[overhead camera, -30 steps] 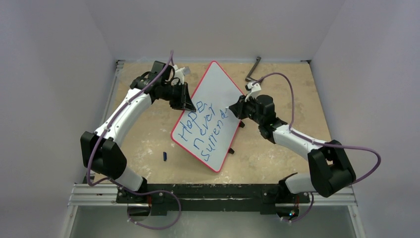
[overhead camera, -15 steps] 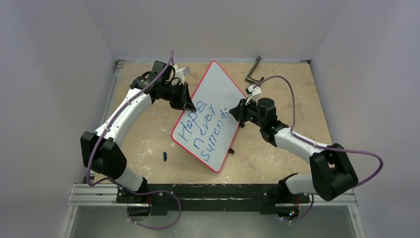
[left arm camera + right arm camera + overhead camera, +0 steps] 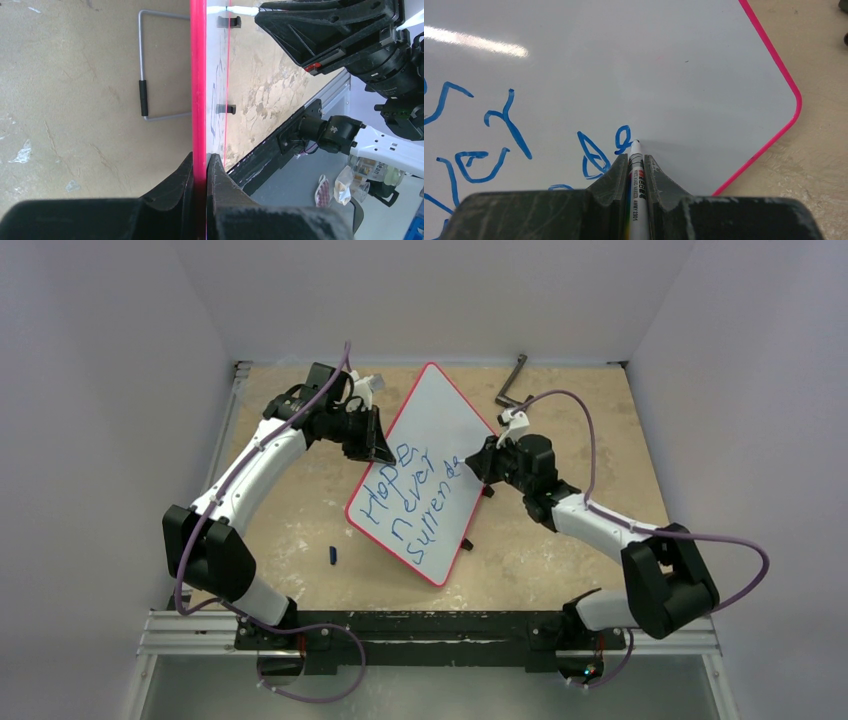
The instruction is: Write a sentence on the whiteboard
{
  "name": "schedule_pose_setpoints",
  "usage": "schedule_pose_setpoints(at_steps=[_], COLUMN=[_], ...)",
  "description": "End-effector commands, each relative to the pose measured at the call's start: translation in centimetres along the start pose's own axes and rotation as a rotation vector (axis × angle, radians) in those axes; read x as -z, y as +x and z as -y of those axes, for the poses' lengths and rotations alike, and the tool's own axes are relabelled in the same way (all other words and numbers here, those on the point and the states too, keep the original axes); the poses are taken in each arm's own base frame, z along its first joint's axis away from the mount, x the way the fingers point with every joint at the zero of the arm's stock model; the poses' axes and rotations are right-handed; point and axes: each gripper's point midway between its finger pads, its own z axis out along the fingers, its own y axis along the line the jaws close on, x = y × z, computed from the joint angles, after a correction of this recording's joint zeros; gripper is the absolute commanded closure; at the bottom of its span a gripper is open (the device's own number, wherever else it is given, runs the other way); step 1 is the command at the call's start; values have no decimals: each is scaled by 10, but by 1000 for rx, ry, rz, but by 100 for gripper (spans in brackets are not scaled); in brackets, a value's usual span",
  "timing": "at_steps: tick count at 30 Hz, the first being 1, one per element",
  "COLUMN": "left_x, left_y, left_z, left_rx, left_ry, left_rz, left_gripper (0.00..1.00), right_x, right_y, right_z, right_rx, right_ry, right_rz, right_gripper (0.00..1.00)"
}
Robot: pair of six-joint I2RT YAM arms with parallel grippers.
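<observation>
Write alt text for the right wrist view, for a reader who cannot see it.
The right gripper holds a white marker with its tip on the whiteboard, at the end of a line of blue lettering that runs off to the left. The board's red rim rounds a corner at right, with tan table beyond.

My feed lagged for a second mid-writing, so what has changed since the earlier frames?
The right gripper, shut on the marker, edged slightly rightward along the third line of the sentence, adding an "e" after the "d". The left gripper stays clamped on the red rim of the whiteboard. The board and the small dark blue object have not moved.
</observation>
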Motion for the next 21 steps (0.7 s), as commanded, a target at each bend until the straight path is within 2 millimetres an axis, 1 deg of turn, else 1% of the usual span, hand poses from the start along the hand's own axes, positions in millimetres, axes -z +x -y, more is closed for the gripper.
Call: schedule_pose_setpoints(at_steps=[1, 8, 11, 15, 21], left_x=[-5, -6, -6, -5, -4], left_y=[-2, -1, -1, -1, -1], left_z=[-24, -23, -24, -23, -22], left_rx=[-122, -121, -124, -125, -128], left_ry=[-131, -131, -133, -134, -132], left_rz=[3, 0, 0, 1, 4], left_gripper=[100, 100, 100, 100, 100], right_x=[-6, -13, -14, -8, 10], right_y=[9, 0, -7, -18, -33], right_z=[2, 1, -1, -5, -11], right_rx=[-13, -9, -2, 7, 7], right_ry=[21, 17, 17, 12, 13], right_rz=[-47, -40, -31, -15, 30], right_gripper=[100, 100, 100, 100, 100])
